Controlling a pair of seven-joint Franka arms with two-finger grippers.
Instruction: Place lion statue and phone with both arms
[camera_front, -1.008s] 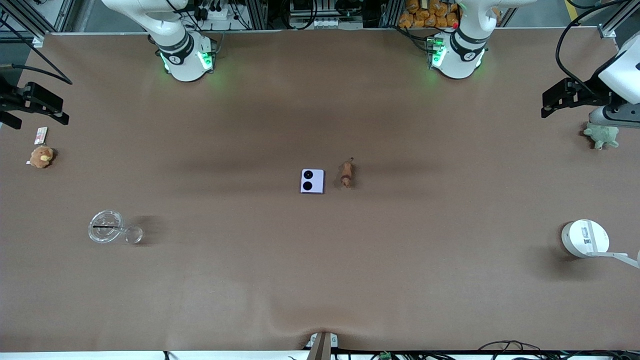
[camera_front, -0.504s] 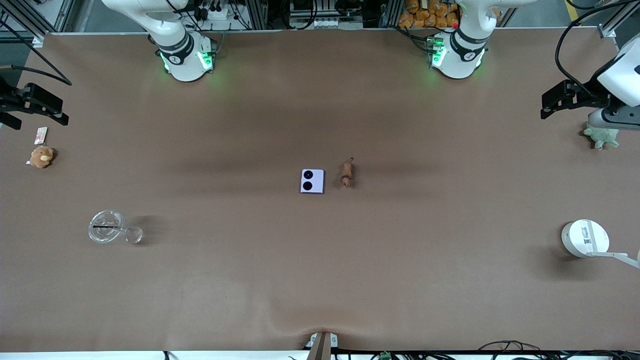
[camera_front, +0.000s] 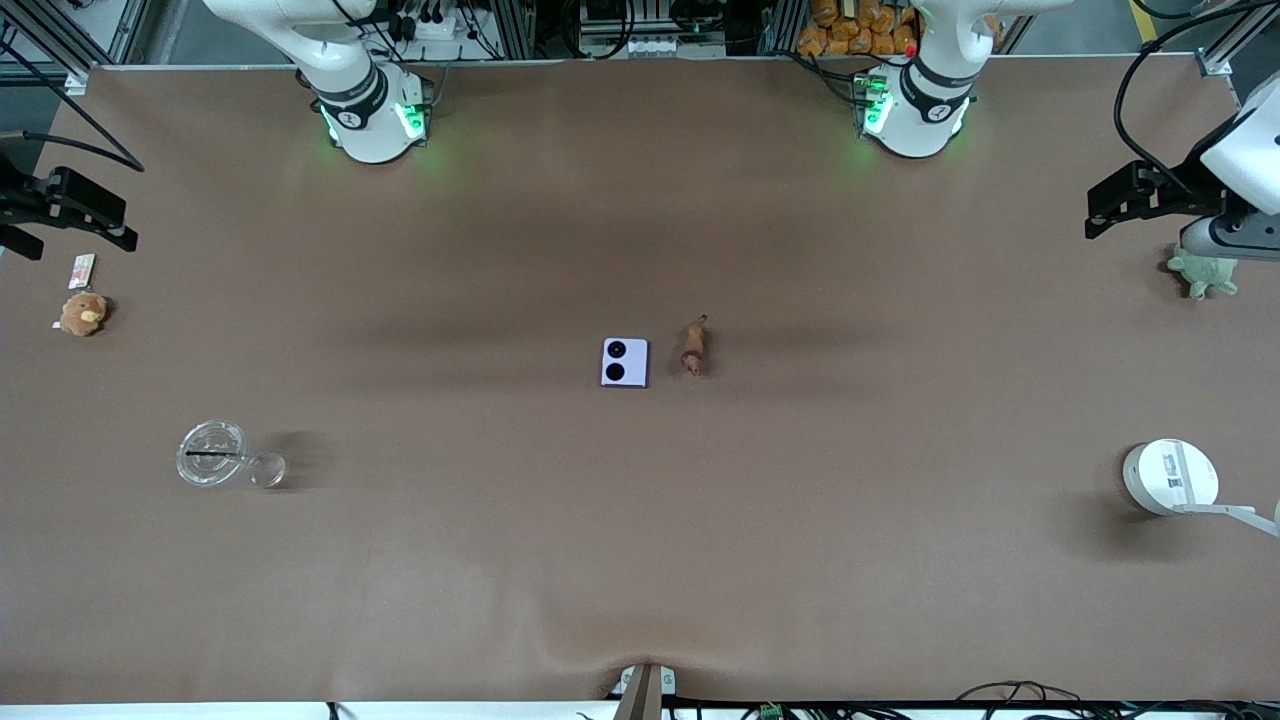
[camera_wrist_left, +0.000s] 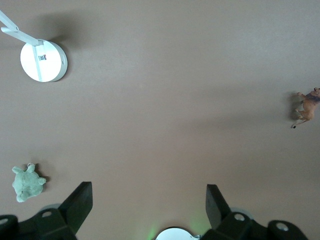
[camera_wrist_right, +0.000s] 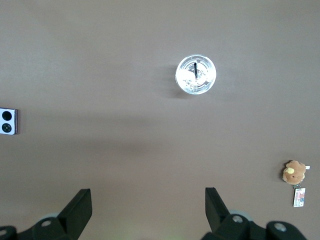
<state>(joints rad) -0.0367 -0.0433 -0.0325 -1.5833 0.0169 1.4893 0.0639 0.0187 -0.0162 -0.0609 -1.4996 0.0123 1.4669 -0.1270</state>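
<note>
- phone (camera_front: 624, 362) and lion statue (camera_front: 692, 349) lie side by side mid-table, lion toward the left arm's end.
- left hand (camera_front: 1135, 203) hangs over the table edge by the green plush (camera_front: 1204, 273), fingers spread, empty.
- right hand (camera_front: 70, 207) over its own end, wide open, empty.
- risk: the 2 arms could clash if they converge; the tiny lion may tip.

bare tabletop (camera_front: 640, 520) around phone (camera_front: 625, 362), lion statue (camera_front: 693, 347)
</note>
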